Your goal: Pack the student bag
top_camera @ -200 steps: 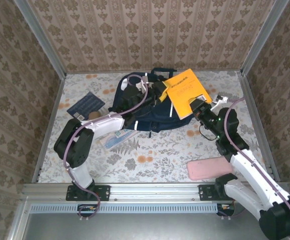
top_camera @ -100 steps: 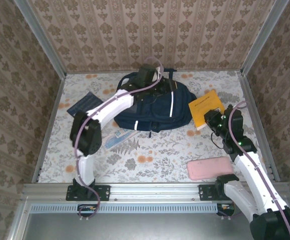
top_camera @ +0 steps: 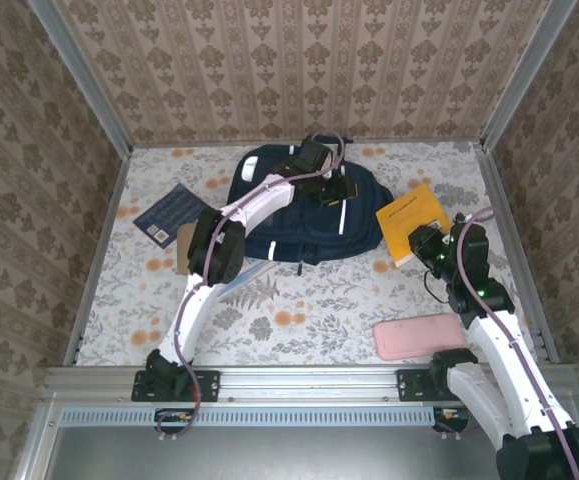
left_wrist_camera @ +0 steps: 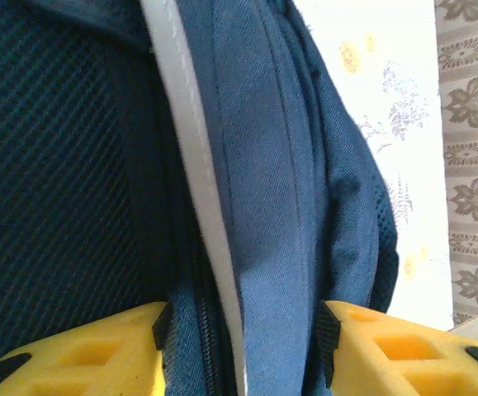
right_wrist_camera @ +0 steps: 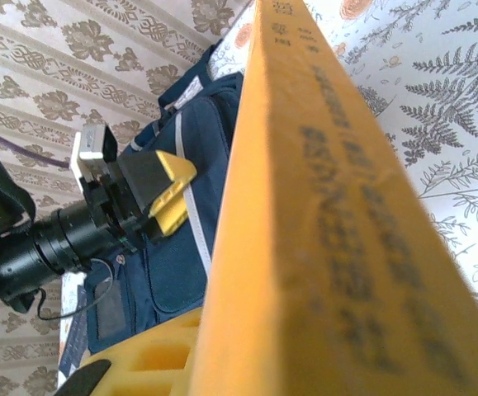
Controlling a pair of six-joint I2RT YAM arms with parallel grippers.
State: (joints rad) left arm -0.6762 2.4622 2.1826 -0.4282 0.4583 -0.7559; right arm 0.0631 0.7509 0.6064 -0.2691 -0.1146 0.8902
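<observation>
I see the student bag (top_camera: 304, 225) lying flat on the floral tabletop (top_camera: 299, 320), close to the back wall, with its white stripe (top_camera: 342, 215) running down the front pocket toward me. My left gripper (top_camera: 331, 188) is over the bag's far right part. In the left wrist view its yellow fingers (left_wrist_camera: 82, 363) stand apart on either side of a raised fold of the navy fabric, and the stripe (left_wrist_camera: 193, 206) runs up between them. I cannot tell whether they are pinching that fold or only straddling it. Just right of the bag, my right gripper (top_camera: 421, 240) is clamped on the near corner of an orange book (top_camera: 407, 215), which is tilted with its far edge close to the bag's right side. In the right wrist view the book's edge (right_wrist_camera: 329, 206) runs up across the picture, its lettering too blurred to read, with the bag (right_wrist_camera: 181, 247) and the left gripper (right_wrist_camera: 160, 194) beyond it. Nearer to me than the bag and off to its right lies a flat pink case (top_camera: 421, 337), well apart from it. To the bag's left a dark blue booklet (top_camera: 172, 212) rests on the cloth.
</observation>
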